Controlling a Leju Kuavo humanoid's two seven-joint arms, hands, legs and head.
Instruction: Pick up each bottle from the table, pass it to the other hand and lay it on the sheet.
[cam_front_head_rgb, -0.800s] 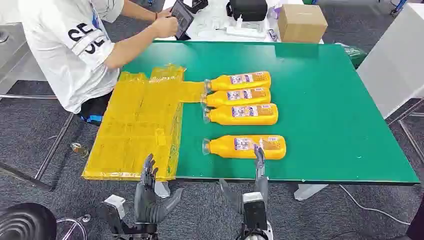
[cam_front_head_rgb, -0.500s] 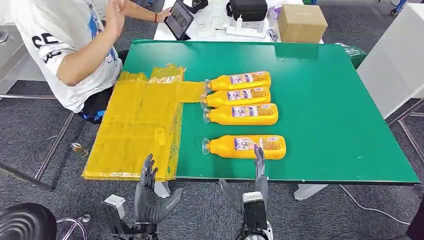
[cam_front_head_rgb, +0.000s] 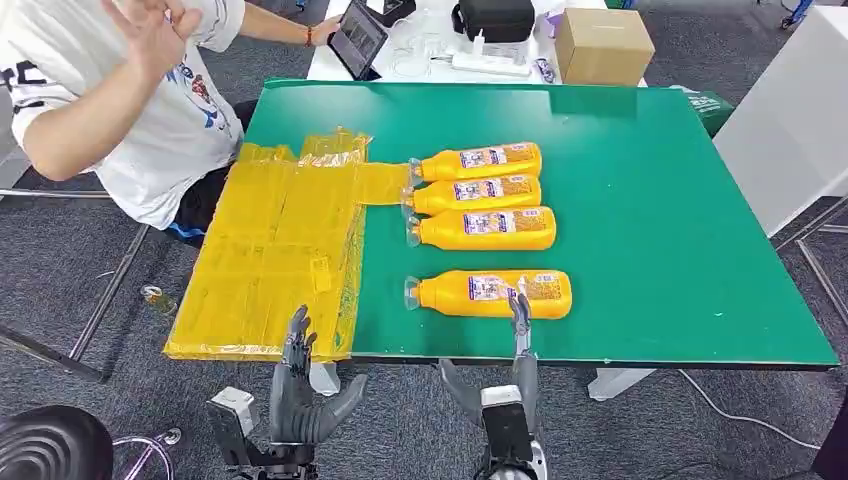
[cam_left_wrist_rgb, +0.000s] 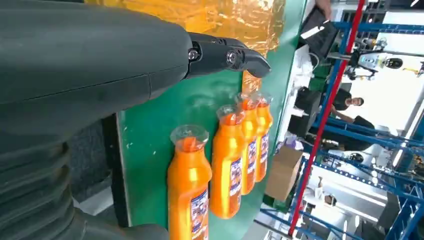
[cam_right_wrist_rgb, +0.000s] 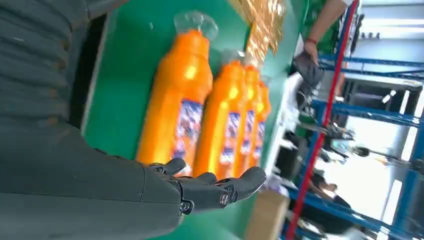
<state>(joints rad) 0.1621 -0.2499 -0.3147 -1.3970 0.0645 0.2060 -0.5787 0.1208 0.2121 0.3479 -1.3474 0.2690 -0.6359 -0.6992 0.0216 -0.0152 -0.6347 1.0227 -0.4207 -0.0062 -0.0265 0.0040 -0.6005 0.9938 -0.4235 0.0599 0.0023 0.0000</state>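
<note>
- Lying on the green table (cam_front_head_rgb: 650, 200): four orange bottles (cam_front_head_rgb: 488, 293), beside the yellow sheet (cam_front_head_rgb: 280, 250).
- Left robot hand (cam_front_head_rgb: 297, 385): fingers apart, empty.
- Right robot hand (cam_front_head_rgb: 505, 370): fingers apart, empty, near the closest bottle.

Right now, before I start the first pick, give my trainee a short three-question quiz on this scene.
1. How many orange bottles lie on the green table?
2. True or false: a bottle already lies on the yellow sheet.
3. Which hand is nearer the nearest bottle: A) left hand B) right hand?

Key: 1. Four. 2. False; all lie on the table beside it. 3. B.
</note>
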